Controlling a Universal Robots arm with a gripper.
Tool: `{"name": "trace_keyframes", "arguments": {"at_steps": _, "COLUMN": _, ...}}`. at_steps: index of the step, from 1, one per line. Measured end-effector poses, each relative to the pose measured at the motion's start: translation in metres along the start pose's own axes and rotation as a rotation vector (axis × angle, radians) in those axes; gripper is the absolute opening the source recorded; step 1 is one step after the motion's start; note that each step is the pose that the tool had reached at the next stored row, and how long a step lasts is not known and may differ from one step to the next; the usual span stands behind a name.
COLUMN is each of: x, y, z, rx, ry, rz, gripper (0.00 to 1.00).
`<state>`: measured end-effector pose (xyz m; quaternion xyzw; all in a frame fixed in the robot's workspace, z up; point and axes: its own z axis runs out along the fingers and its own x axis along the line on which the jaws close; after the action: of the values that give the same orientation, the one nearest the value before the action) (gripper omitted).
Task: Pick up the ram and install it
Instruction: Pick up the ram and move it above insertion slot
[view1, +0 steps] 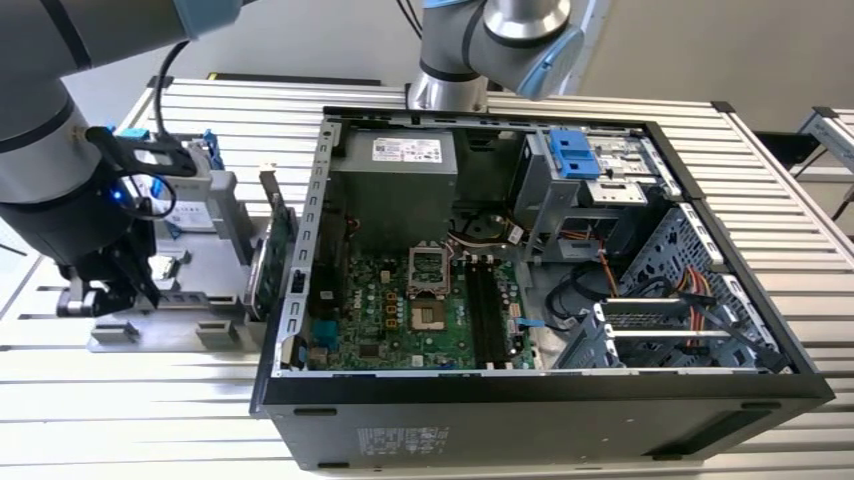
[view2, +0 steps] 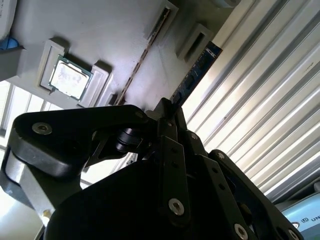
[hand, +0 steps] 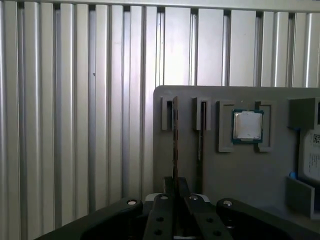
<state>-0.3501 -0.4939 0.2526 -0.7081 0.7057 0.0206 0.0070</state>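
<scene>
The work surface is a table of parallel aluminium slats, seen in both wrist views. Two items lie directly on it. A black computer case lies on its side with the open side facing up. A grey fixture plate with raised slots lies flat on the slats, just beside the case on the exterior view's left, and appears in both wrist views.
</scene>
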Motion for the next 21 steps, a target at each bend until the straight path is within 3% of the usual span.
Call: {"name": "trace_keyframes", "arguments": {"at_steps": 21, "x": -0.0006, "y": 0.0003, "z": -0.0161, "rx": 0.0002, "ry": -0.0001, "rz": 0.001, "gripper": 0.0}}
